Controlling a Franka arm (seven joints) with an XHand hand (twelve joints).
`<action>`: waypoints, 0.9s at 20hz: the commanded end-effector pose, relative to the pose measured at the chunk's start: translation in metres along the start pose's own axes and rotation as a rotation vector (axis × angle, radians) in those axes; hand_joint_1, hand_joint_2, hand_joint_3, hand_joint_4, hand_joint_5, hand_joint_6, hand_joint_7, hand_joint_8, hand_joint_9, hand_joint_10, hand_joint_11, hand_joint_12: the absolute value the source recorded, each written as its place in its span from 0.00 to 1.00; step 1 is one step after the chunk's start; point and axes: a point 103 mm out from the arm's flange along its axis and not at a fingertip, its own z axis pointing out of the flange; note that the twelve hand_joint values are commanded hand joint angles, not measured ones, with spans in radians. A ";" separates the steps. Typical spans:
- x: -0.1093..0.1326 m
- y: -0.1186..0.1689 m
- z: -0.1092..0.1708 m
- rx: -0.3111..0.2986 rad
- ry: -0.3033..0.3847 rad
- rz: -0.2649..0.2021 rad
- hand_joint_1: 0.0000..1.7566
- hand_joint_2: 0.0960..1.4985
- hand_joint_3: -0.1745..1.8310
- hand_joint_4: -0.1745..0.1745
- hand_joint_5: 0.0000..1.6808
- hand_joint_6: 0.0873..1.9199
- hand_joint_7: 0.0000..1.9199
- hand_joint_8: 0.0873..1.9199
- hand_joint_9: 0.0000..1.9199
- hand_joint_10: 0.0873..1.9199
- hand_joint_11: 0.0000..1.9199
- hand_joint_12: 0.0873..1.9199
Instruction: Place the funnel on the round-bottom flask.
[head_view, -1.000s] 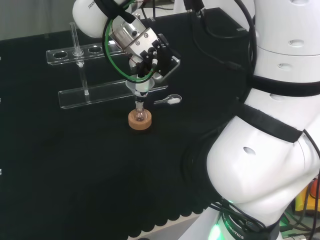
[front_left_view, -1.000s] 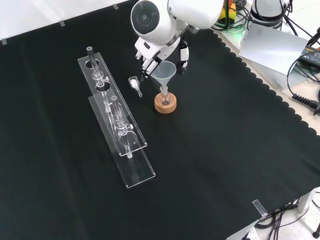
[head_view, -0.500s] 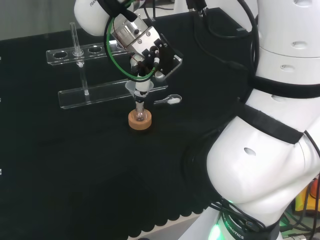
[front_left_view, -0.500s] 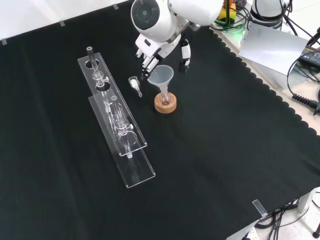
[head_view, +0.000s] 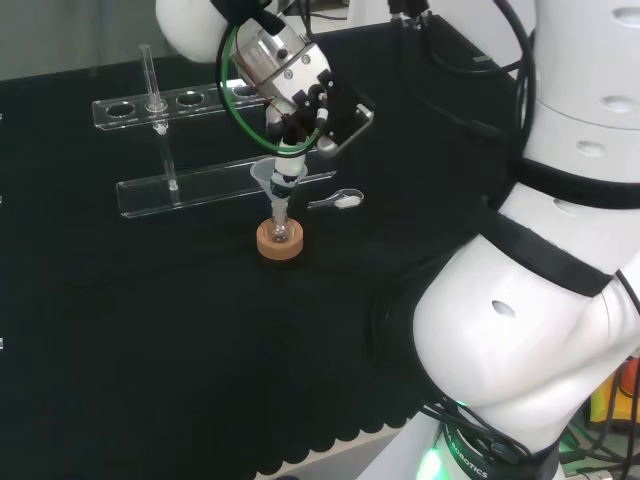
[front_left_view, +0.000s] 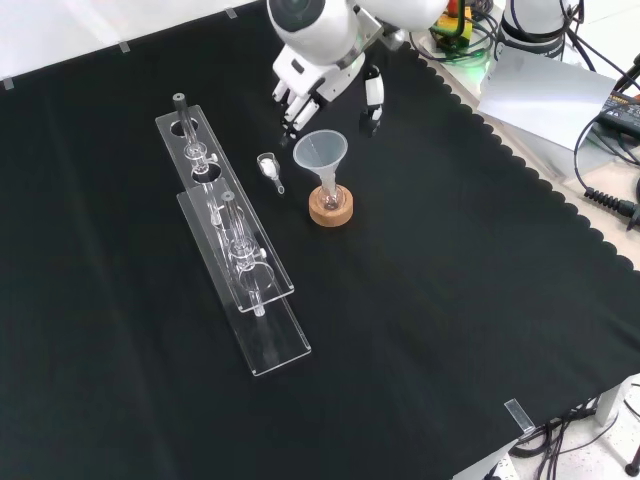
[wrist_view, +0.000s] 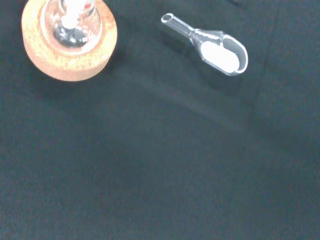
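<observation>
Funnel (front_left_view: 320, 155) stands upright with its stem down in the neck of the round-bottom flask (front_left_view: 329, 197), and the flask sits in a cork ring (front_left_view: 330, 208) on the black cloth of the worktop (front_left_view: 450, 300). In the front view the funnel's wide mouth is plainly visible, with nothing touching it. The robot hand (front_left_view: 318, 82) hangs above and behind it in that view, apart from the funnel, its fingers (front_left_view: 292, 105) straight and spread and its thumb (front_left_view: 372, 104) pointing down on the right; it holds nothing.

In the head view the robot hand (head_view: 300, 105) sits just above the funnel (head_view: 271, 178), whose stem runs down into the flask (head_view: 280, 228) on the cork ring (head_view: 280, 243). From this angle the lowest fingertip overlaps the funnel's rim, so contact cannot be told here.

A small clear glass scoop (front_left_view: 268, 167) holding a little white powder lies on the cloth just left of the funnel in the front view. The wrist view shows the same scoop (wrist_view: 215, 46) near the cork ring (wrist_view: 69, 42), the two apart.

One long clear plastic rack stands to the left in the front view, with several thin glass pieces standing in it.
</observation>
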 end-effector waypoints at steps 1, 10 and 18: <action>-0.030 -0.024 -0.004 -0.082 0.070 0.023 0.31 0.39 0.29 0.43 0.11 0.00 0.11 0.35 0.38 0.31 0.21 0.67; -0.076 -0.044 0.008 -0.161 0.171 0.067 0.34 0.42 0.29 0.42 0.17 0.00 0.16 0.35 0.39 0.31 0.22 0.67; -0.105 -0.037 0.027 -0.151 0.224 0.099 0.36 0.43 0.30 0.42 0.19 0.00 0.18 0.34 0.41 0.30 0.23 0.66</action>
